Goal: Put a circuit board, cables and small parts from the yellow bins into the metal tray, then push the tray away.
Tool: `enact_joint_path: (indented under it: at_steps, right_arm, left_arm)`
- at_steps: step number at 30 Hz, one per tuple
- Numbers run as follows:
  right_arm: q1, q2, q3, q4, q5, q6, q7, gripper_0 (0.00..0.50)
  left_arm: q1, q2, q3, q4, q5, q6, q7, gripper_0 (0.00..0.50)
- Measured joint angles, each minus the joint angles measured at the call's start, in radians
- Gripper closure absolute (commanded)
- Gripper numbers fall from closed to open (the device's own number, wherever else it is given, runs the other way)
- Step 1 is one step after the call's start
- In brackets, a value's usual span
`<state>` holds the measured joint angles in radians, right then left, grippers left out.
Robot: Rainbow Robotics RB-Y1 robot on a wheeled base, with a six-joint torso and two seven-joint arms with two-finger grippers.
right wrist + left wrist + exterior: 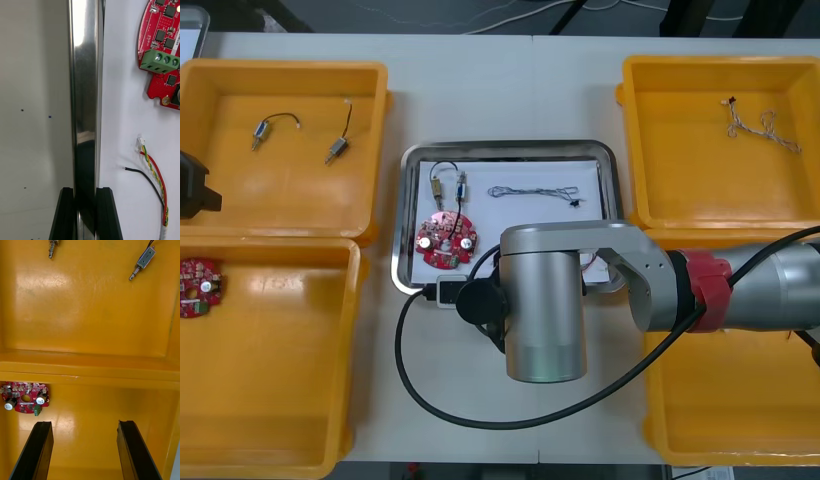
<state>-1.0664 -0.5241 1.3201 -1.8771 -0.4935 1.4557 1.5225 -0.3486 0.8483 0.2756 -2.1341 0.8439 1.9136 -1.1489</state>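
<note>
The metal tray point(606, 165) lies between the bins and is white inside. It holds a round red circuit board point(445, 238), two small metal parts point(461, 185) and a blue and white cable point(530, 191). My right arm point(545, 310) covers its near edge. In the right wrist view my right gripper point(85, 197) is shut on the tray's shiny rim point(85, 105), one finger on each side. Inside that rim lie the board point(161, 48), a red and yellow cable point(154, 170) and a black cable point(144, 179). My left gripper point(84, 450) hangs open over the far left bin.
The far left bin point(280, 205) holds two small metal parts point(338, 148). Another red circuit board point(200, 285) lies in the near left bin point(280, 380). A thin cable point(760, 125) sits in the far right bin point(720, 200). The arm's black cable point(415, 385) loops over the table.
</note>
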Motion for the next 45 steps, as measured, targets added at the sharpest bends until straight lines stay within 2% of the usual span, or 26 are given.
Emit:
enact_joint_path:
  at_steps: [12,19,33,45]
  right_arm:
    - [-0.075,0.002,0.0,0.143,-0.003,-0.062,0.014,0.5]
    - [-0.115,0.01,0.0,0.236,-0.005,-0.102,0.167,0.5]
    - [-0.15,0.034,-0.002,0.34,-0.005,-0.184,0.168,0.5]
    - [-0.202,0.074,-0.014,0.486,-0.006,-0.265,0.174,0.5]
  left_arm:
    - [0.0,0.0,0.0,0.0,0.0,0.0,0.0,0.0]
    - [0.0,0.0,0.0,0.0,0.0,0.0,0.0,0.0]
    - [0.0,0.0,0.0,0.0,0.0,0.0,0.0,0.0]
    - [0.0,0.0,0.0,0.0,0.0,0.0,0.0,0.0]
